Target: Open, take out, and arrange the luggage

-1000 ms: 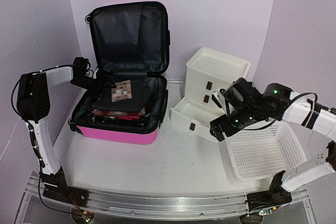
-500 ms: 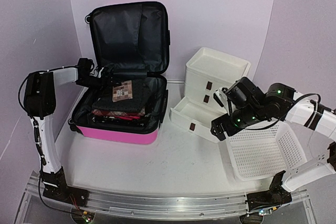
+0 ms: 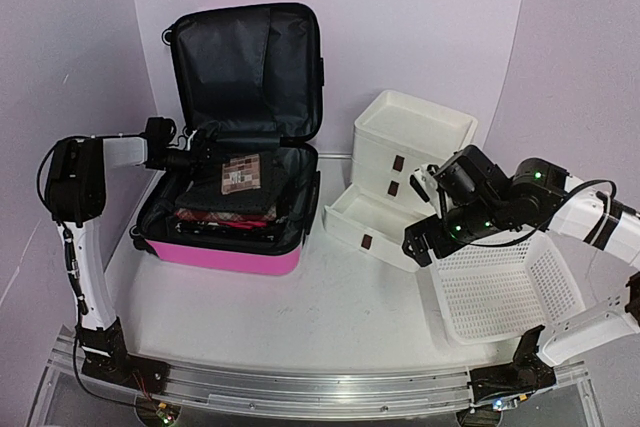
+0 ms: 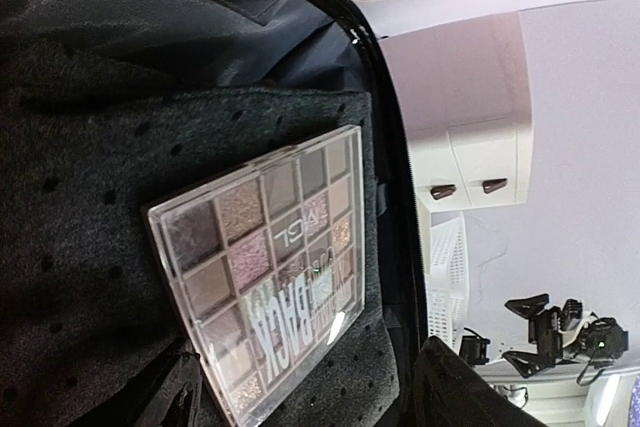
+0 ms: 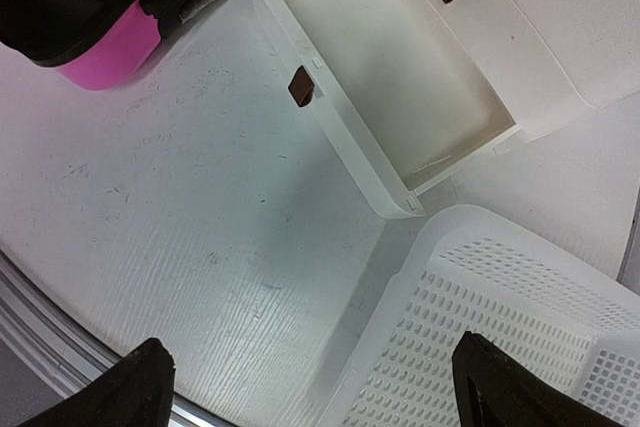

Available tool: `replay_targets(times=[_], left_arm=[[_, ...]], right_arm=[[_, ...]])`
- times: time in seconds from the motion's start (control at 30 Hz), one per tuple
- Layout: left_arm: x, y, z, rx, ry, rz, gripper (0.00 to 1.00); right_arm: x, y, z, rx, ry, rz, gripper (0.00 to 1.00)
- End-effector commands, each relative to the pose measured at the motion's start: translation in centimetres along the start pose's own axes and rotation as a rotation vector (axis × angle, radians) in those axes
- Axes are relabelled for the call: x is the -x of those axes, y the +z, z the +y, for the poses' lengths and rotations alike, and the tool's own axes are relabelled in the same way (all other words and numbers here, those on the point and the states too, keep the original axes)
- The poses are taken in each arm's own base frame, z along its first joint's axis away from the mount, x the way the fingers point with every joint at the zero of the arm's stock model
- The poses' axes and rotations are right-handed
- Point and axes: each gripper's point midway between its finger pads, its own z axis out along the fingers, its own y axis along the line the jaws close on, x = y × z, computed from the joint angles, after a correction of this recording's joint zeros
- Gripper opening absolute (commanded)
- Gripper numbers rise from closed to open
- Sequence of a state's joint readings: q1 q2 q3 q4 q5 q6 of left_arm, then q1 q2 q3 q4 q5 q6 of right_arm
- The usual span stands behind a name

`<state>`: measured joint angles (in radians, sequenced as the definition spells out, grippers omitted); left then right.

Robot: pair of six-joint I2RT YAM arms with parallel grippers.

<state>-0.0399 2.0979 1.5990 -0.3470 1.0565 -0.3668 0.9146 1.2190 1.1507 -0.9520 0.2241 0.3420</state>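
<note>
The left tool [image 4: 310, 367] reaches into the open suitcase with its two black fingers spread on either side of a flat, clear-lidded eyeshadow palette of pink and brown squares [image 4: 265, 262]. There is a gap at the right finger, so it has hold of nothing yet. This looks like the line-up for lifting the palette out first, since it lies on top.

The palette rests on a folded dark grey dotted cloth [image 4: 90, 197]. Under that is a stack of folded red and patterned items [image 3: 225, 215].

All of this sits in the lower half of the small hot-pink hard-shell luggage [image 3: 235, 252], left of centre in the overhead view. Its black-lined lid [image 3: 245, 67] stands upright against the back wall, so the opening step appears done.

The right tool [image 5: 320, 387] hovers at lower right with its fingers wide apart and nothing between them, probably waiting to receive. Below it is the white desk [image 3: 330, 317].

Just beside it are the places things could go — a white plastic drawer stack [image 3: 412, 132] with its bottom drawer [image 5: 400, 77] pulled out, and a white mesh basket [image 5: 500, 327]. Nothing shows in either.
</note>
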Motion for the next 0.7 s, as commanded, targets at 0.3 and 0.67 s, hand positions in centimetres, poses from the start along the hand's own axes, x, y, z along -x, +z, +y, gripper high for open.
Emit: replay_targets(times=[0.3, 0.67], left_arm=[[-0.3, -0.7, -0.9, 0.018, 0.026, -0.055, 0.82], [-2.8, 1.4, -1.9, -0.07, 0.024, 0.029, 0.76]], right_arm=[[1.0, -0.3, 0.6, 0.033, 0.036, -0.036, 0.98], [1.1, -0.3, 0.8, 0.044, 0.041, -0.036, 0.98]])
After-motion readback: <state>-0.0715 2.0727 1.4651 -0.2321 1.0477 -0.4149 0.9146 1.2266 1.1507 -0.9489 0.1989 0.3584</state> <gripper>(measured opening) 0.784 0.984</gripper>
